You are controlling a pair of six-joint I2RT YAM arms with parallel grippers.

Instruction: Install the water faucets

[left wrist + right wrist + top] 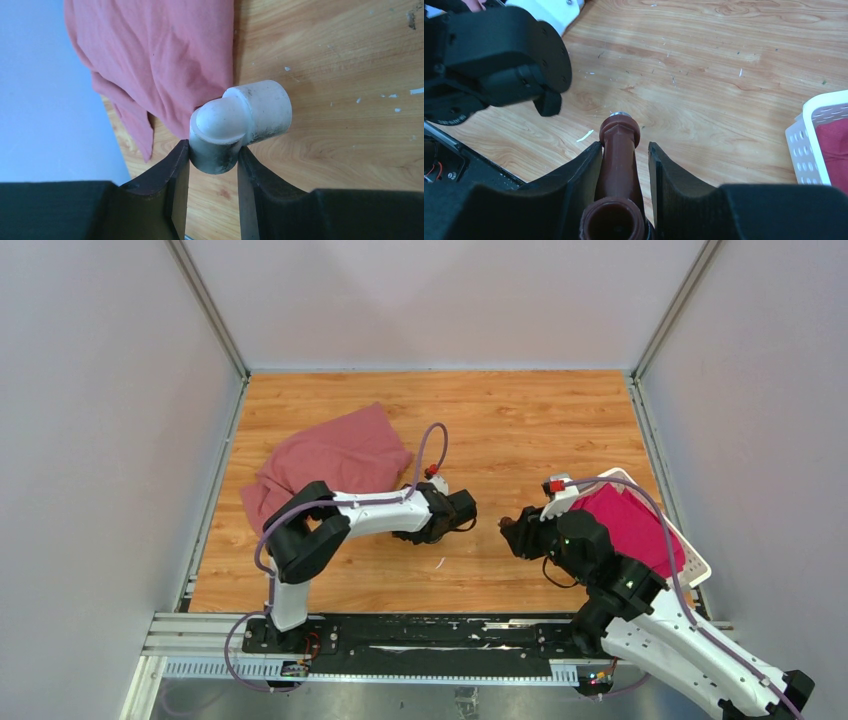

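My left gripper (466,512) is shut on a white plastic elbow fitting (240,120), pinching its lower barrel between both fingers (214,155) above the wooden table. The fitting's other barrel points right. My right gripper (512,530) faces it from a short gap away. That gripper (624,150) is shut on a dark reddish-brown water faucet (621,145). The faucet's silvery metal end (620,115) sticks out past the fingertips toward the left gripper. Its round open mouth sits low between the fingers.
A pink-red cloth (330,465) lies crumpled at the back left, just behind the left arm (165,65). A white slatted basket (693,562) holding a darker red cloth (625,525) stands at the right edge (809,145). The left gripper's black body (499,60) fills the right wrist view's upper left.
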